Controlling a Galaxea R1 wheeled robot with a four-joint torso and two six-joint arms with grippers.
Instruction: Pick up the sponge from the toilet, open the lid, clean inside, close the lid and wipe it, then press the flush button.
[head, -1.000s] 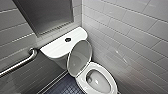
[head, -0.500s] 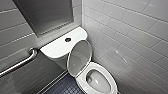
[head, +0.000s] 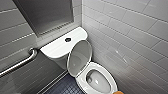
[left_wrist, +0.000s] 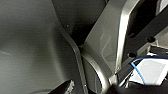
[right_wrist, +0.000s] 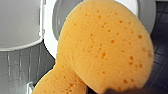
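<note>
Sponge (right_wrist: 105, 47) first: the orange, pitted block is up off the floor in my right tool (right_wrist: 117, 90), which is closed on it. The foam hides nearly all of the tool from the wrist camera. In the head view a sliver of the same orange shows at the bottom edge, just beside the front rim of the toilet (head: 81, 80). From the right wrist, the sponge hangs in front of the bowl's rim, with dark floor tiles (right_wrist: 160, 50) beyond it.

The lid (head: 79, 58) is raised and leans back against the tank, its inner face toward me, so the bowl stands open. The flush button (head: 67, 39) sits dark and round in the middle of the white tank cover (head: 55, 48). A grey metal-framed panel is mounted on the wall above the tank. A metal grab bar (head: 17, 65) runs along the tiled wall to the left of the tank.

Whether the left tool is open or closed I cannot tell.
</note>
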